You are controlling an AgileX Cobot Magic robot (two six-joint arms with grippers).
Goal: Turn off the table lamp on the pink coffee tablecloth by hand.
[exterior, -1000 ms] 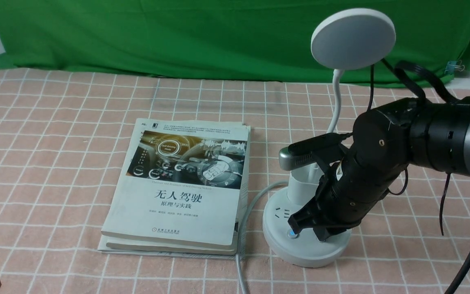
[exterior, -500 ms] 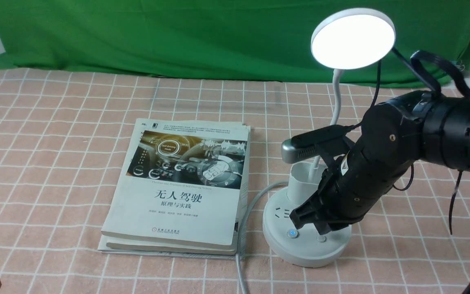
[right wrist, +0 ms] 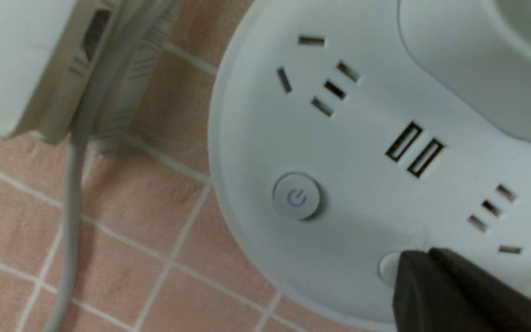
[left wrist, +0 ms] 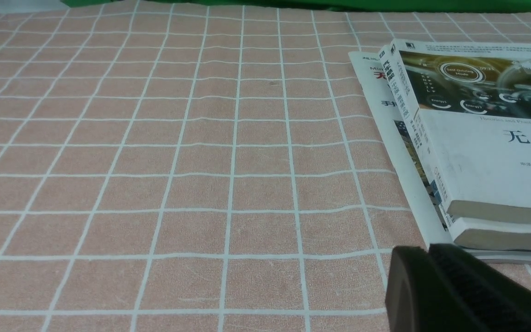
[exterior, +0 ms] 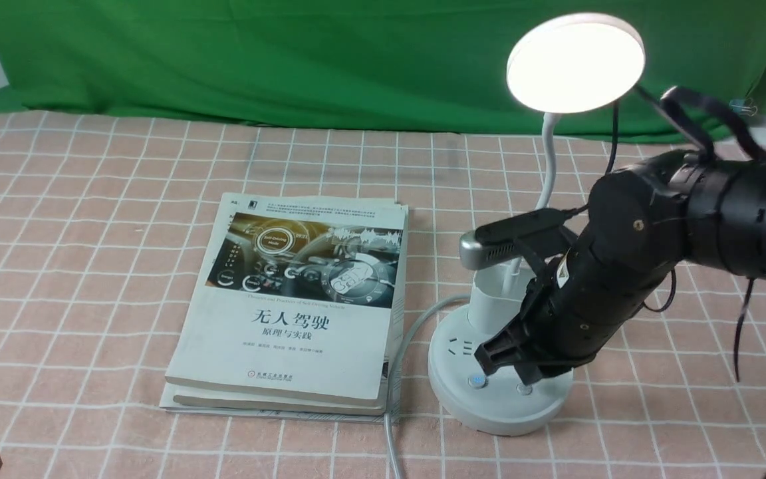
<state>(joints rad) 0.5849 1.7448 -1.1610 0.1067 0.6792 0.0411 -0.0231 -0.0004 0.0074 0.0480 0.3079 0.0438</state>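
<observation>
Since a second ago the disc head (exterior: 574,63) of the table lamp (exterior: 489,299) has gone from dark to lit, and its glow is warmer than the white of half a second ago; the right hand (exterior: 499,362) has lifted off the power button (exterior: 476,381); the books (exterior: 296,299) lie as before. The lamp stands on the pink coffee tablecloth (exterior: 90,266) covering the counter, right of centre in the front view, its round base (exterior: 489,409) just beside the stacked books; a thin neck rises from the cup-shaped holder to the head; a grey cable (exterior: 404,339) runs from the base along the books' edge towards the camera. The right hand slants down over the base, its fingers pressed together with nothing between them; in the right wrist view its dark tip (right wrist: 413,272) overlaps the edge of the small second button (right wrist: 387,266), while the power button (right wrist: 297,198), with its faint blue symbol, lies uncovered close by; whether the tip presses down I cannot tell. The left hand (left wrist: 431,281) sits low over the cloth near the books' corner; it is closed. Plain green cloth (exterior: 290,60) hangs behind.
</observation>
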